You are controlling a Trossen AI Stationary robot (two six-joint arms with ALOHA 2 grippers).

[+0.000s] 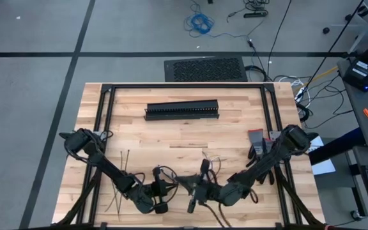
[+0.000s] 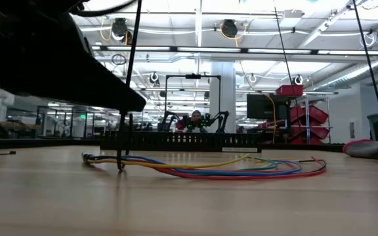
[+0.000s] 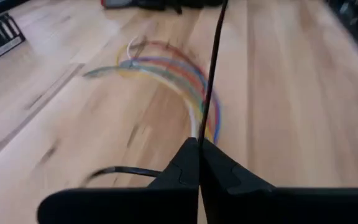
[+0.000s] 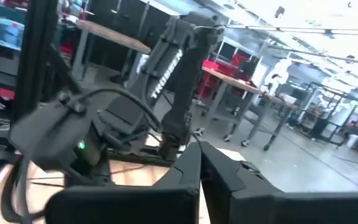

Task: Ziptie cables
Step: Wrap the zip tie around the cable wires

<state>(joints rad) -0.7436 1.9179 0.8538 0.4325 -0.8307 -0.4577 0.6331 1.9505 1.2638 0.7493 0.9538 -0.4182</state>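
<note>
Both arms crowd the near edge of a wooden table (image 1: pixel 171 137), well away from the black slotted duct (image 1: pixel 182 110) lying across its far half. The left gripper (image 3: pixel 199 149), nearer than the duct and a little to its left, is clenched on a ziptie (image 3: pixel 213 68), a thin dark strip that stands up from its closed fingertips and crosses in front of the cables (image 3: pixel 179 74). Those coloured wires curve on the bare wood between the duct and the grippers, a flat loose bundle of red, blue, yellow and white. More zipties (image 1: pixel 121 185) lie scattered near the left arm, further left of the duct. The right gripper (image 4: pixel 199 149), pinched shut on nothing visible, faces the left arm's wrist close by. A pair of red-and-grey gloves (image 1: pixel 255 142) rests by the right arm, right of the duct. In the low view the left arm's dark bulk blocks the upper left.
</note>
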